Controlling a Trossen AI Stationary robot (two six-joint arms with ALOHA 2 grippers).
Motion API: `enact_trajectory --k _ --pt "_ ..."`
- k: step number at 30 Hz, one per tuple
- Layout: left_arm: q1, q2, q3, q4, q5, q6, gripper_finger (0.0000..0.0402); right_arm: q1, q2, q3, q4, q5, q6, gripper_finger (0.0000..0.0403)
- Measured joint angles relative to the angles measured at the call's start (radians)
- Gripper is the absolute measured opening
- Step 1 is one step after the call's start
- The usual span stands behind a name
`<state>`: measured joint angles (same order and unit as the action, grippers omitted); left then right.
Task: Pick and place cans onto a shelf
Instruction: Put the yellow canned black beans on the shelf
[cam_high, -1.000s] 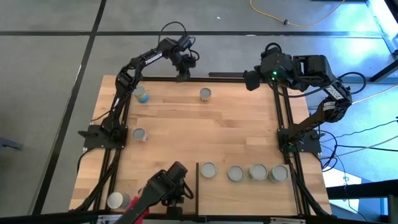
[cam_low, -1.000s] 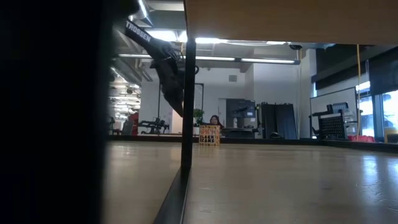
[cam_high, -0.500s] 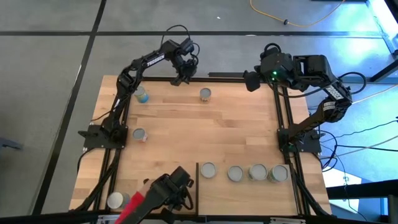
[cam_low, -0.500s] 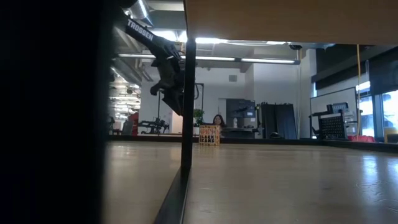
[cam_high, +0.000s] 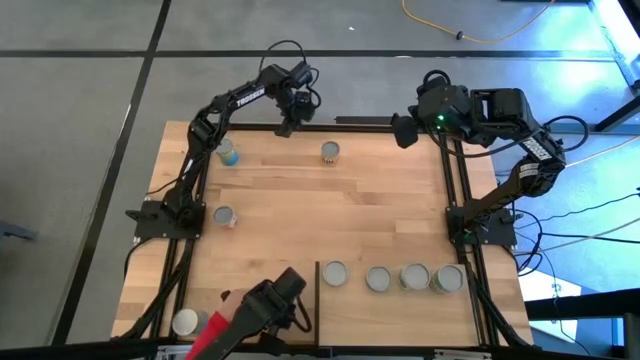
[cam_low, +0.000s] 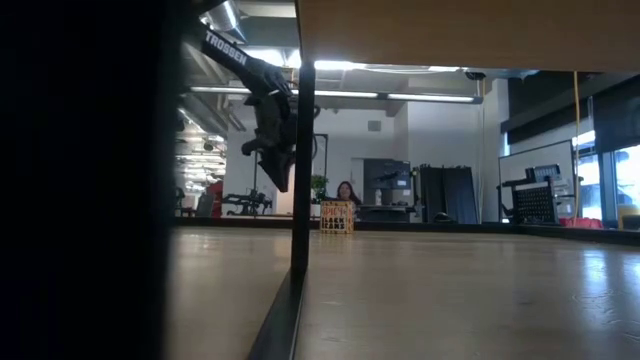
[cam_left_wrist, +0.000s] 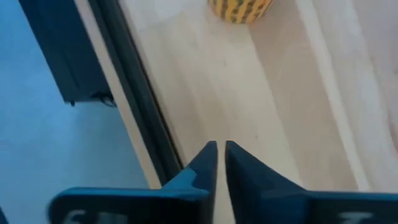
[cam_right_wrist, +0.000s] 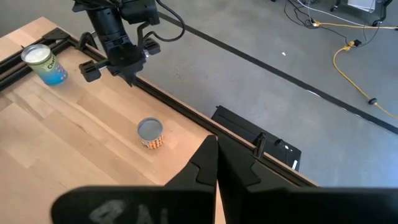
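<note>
You have eight cans (cam_high: 331, 152) on the desk (cam_high: 330, 215), as far as the overhead view lets you count: four in a row, three scattered singly, one near the front-left corner. Two arms, one shelf (cam_high: 400, 310).

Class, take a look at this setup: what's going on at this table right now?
A two-armed robot is sorting cans onto a shelf. Four cans already stand in a row on that pale panel. The left gripper hangs empty over the table's far edge, fingers nearly together, close to a yellow-labelled can. A blue-labelled can and two others sit on the tabletop. The right gripper waits shut and empty off the far right corner.
</note>
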<state>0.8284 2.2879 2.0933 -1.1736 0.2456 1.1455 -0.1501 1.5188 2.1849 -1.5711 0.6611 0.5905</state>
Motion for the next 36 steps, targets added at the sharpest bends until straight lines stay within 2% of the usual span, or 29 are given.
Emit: enact_trajectory --k 4,9,14,21,25,27,33,36 --pt "0.002 0.0 0.0 -0.04 0.052 -0.115 0.0006 -0.018 0.011 0.0 0.0 -0.009 -0.004 0.0005" --pt "0.016 -0.025 0.0 -0.124 0.244 -0.126 0.0002 -0.093 0.064 0.0 0.006 -0.157 -0.083 0.0005" --pt "0.019 -0.086 0.0 -0.179 0.277 -0.137 0.0001 -0.189 0.133 0.0 0.019 -0.259 -0.162 0.0005" --pt "0.023 -0.209 0.0 -0.189 0.435 -0.154 0.0001 -0.292 0.236 0.0 0.174 -0.542 -0.416 0.0005" --pt "0.026 -0.28 0.0 -0.193 0.441 -0.2 0.0 -0.333 0.304 0.0 0.192 -0.656 -0.482 0.0005" --pt "0.032 -0.312 0.0 -0.207 0.445 -0.219 0.0 -0.346 0.333 0.0 0.192 -0.687 -0.509 0.0005" --pt "0.058 -0.391 0.0 -0.243 0.543 -0.23 0.0 -0.365 0.401 0.0 0.199 -0.799 -0.595 0.0005" --pt "0.085 -0.41 0.0 -0.298 0.617 -0.227 0.0 -0.373 0.427 0.0 0.242 -0.805 -0.597 0.0005"
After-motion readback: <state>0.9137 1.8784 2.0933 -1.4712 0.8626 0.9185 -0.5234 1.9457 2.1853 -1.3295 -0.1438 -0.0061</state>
